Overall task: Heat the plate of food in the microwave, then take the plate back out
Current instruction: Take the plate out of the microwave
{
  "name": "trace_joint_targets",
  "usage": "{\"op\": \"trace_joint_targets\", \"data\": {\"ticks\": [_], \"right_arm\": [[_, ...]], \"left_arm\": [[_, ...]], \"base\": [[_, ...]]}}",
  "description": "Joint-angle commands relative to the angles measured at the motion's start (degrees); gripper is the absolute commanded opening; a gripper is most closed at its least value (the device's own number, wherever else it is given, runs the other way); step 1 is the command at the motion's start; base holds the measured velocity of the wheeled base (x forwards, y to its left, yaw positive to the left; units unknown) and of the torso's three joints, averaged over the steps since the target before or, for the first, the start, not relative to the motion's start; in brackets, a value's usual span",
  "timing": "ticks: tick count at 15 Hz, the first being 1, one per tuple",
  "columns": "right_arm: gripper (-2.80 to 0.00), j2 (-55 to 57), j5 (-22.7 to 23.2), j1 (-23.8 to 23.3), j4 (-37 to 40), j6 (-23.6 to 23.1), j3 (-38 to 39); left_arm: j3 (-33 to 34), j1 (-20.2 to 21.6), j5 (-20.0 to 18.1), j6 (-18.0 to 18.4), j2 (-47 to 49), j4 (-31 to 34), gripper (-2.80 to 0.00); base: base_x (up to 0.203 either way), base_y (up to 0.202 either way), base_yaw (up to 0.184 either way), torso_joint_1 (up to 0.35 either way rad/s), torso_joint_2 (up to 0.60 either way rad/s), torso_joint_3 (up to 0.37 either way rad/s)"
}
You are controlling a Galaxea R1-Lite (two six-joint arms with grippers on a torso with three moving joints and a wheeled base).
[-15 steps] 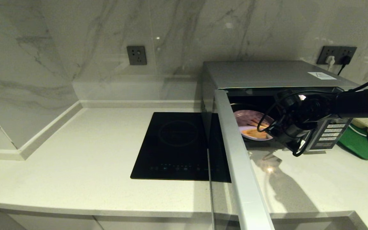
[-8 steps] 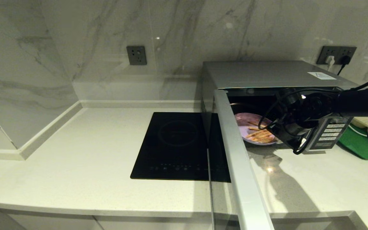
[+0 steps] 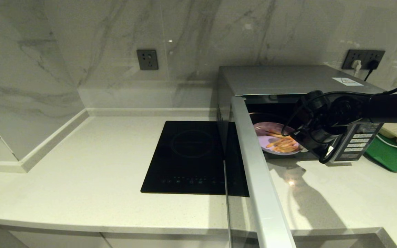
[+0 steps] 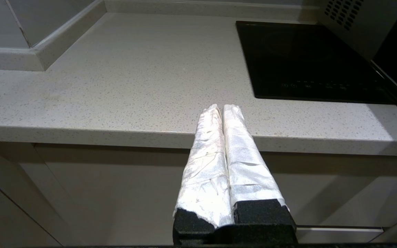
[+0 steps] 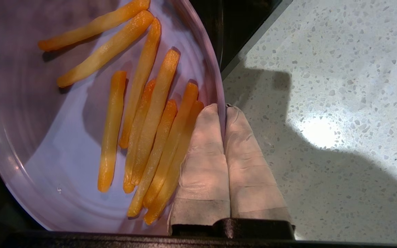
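The pale lilac plate of food (image 3: 273, 142) sits at the mouth of the silver microwave (image 3: 288, 80), whose door (image 3: 253, 165) stands swung open toward me. Yellow-orange fries (image 5: 143, 113) lie across the plate (image 5: 40, 137). My right gripper (image 5: 223, 107) is shut on the plate's rim, one finger inside it and one outside, over the pale counter in front of the oven. In the head view its fingers are hidden behind the right wrist (image 3: 317, 132). My left gripper (image 4: 222, 107) is shut on nothing, parked above counter height by the front edge.
A flat black induction cooktop (image 3: 193, 156) lies left of the open door. The microwave's button panel (image 3: 355, 143) is just behind the right wrist. A green tray (image 3: 389, 156) lies at the far right. The speckled counter (image 3: 322, 193) stretches in front of the oven.
The right gripper has closed on the plate's rim at the microwave's opening, and the wrist has risen slightly. The left arm has not moved.
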Motion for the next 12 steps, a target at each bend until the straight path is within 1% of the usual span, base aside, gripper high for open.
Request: {"op": "trace_joint_targets", "data": {"ticks": [1, 12], "right_arm": [[-2.80, -0.4, 0.0, 0.0, 0.1, 0.5, 0.2], [-2.80, -2.9, 0.6, 0.0, 0.6, 0.5, 1.1]], "left_arm": [[0.0, 0.0, 0.0, 0.0, 0.0, 0.0, -2.80], [0.0, 0.0, 0.0, 0.0, 0.0, 0.0, -2.80]], "base": [[0.000, 0.000, 0.000, 0.000, 0.00, 0.000], [0.000, 0.000, 0.000, 0.000, 0.00, 0.000]]}}
